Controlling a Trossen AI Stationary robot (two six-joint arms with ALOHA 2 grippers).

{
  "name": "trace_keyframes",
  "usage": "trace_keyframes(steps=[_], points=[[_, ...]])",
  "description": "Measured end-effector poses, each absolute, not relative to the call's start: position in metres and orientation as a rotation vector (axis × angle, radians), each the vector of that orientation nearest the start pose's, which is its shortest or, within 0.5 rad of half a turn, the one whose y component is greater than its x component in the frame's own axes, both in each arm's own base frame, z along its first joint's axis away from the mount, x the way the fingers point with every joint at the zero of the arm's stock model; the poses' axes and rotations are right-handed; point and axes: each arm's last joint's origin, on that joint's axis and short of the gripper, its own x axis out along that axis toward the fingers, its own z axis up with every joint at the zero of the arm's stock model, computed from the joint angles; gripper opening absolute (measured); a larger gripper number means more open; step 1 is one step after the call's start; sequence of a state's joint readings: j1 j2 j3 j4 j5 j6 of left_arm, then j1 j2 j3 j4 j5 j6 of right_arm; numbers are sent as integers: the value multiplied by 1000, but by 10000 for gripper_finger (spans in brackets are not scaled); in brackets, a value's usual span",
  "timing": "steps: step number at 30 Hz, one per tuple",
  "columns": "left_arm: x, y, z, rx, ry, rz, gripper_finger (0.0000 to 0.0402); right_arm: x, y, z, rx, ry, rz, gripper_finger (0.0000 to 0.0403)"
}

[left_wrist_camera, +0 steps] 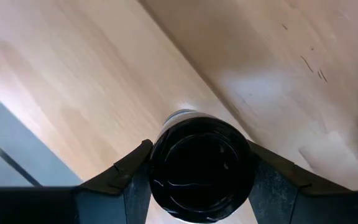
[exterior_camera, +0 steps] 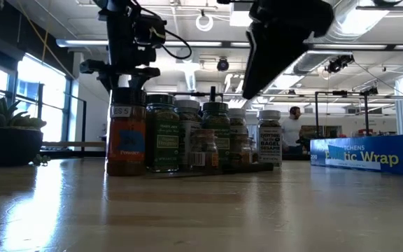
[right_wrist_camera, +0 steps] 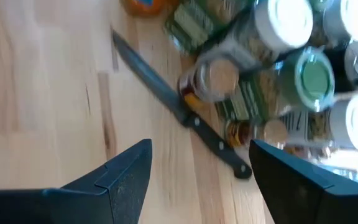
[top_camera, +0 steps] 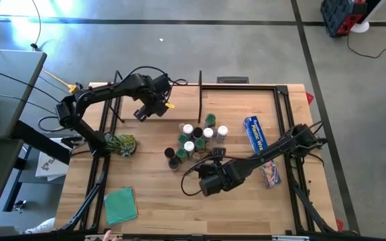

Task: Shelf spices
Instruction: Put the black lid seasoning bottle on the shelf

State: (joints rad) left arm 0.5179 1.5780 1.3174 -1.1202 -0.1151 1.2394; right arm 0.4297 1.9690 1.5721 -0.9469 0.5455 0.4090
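My left gripper is over the table's far left part, shut on a black-capped spice jar. The jar is above the shelf's pale plank, close to the plank's edge, between two black upright rods; I cannot tell whether it rests on the plank. The other spices stand upright in a cluster at mid-table, with white, green and black caps. My right gripper hangs open just on the near side of that cluster, above the table and touching nothing. My left gripper pinches the jar by the two opposite sides of its black cap, one finger on each side. The fingers come from above, pointing steeply down. The jar stands upright below them; its body and base are hidden by the cap.
A dark-handled knife lies flat beside the cluster, under my right gripper. A long blue wrap box lies right of the jars. A small plant stands at the left and a green cloth lies near the front left.
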Motion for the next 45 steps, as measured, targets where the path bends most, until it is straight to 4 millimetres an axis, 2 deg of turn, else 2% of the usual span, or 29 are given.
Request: trace_keyframes(steps=[7,12,16,20,29,35,45], points=[[252,148,268,657,1472,-306,225,371,145,219,-272,1086,-313,264],[252,147,268,599,1473,-256,216,371,145,219,-270,1085,-314,264],[253,147,268,552,1415,-293,204,371,145,219,-265,1084,-316,264],[252,156,268,488,1333,-287,201,371,146,219,-247,1080,-326,264],[236,184,269,312,1318,-98,203,368,152,219,-214,1072,-329,264],[232,189,269,178,1311,-8,219,368,151,219,-217,1072,-330,264],[232,189,269,123,1310,36,240,369,152,219,-215,1064,-325,264]])
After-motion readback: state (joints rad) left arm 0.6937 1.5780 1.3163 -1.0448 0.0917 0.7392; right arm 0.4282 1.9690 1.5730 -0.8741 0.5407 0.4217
